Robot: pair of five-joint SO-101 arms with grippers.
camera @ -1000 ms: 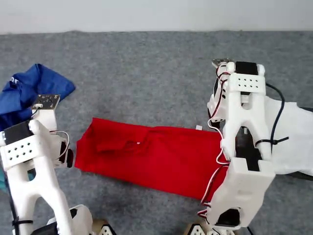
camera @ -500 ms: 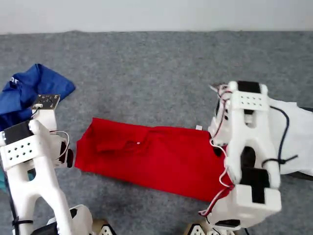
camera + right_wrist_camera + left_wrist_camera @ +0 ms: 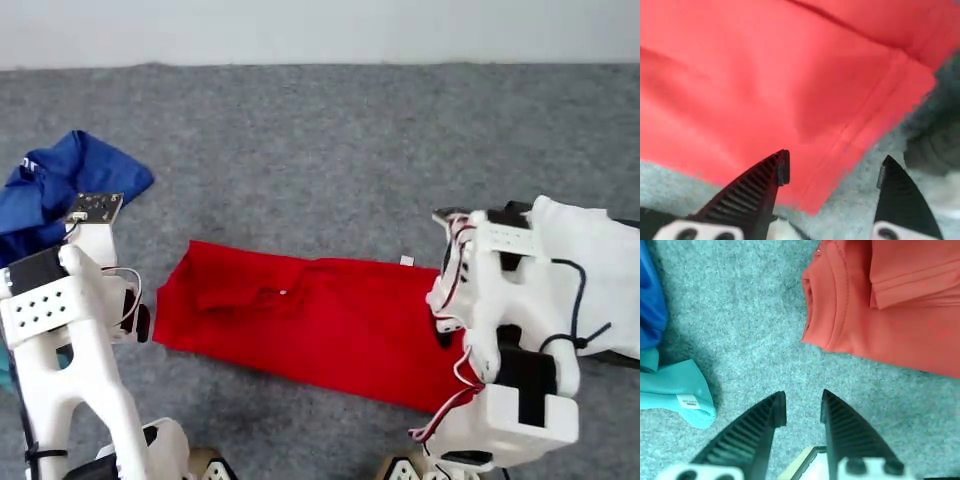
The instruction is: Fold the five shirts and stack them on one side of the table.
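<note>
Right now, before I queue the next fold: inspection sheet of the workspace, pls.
Surface: grey carpet, covers the table.
Job's things: red shirt folded into a long strip, centre; blue shirt crumpled, far left; teal shirt bunched beside it; white shirt at the right, something dark under it, cannot tell what.
Clutter: nothing seen.
Grippers: left gripper slightly open, empty, over bare carpet between the teal shirt and the red collar; right gripper wide open, empty, over the red shirt's hem corner.
Cables: red and white wires and a black cable on the right arm.
Surroundings: pale wall behind.
</note>
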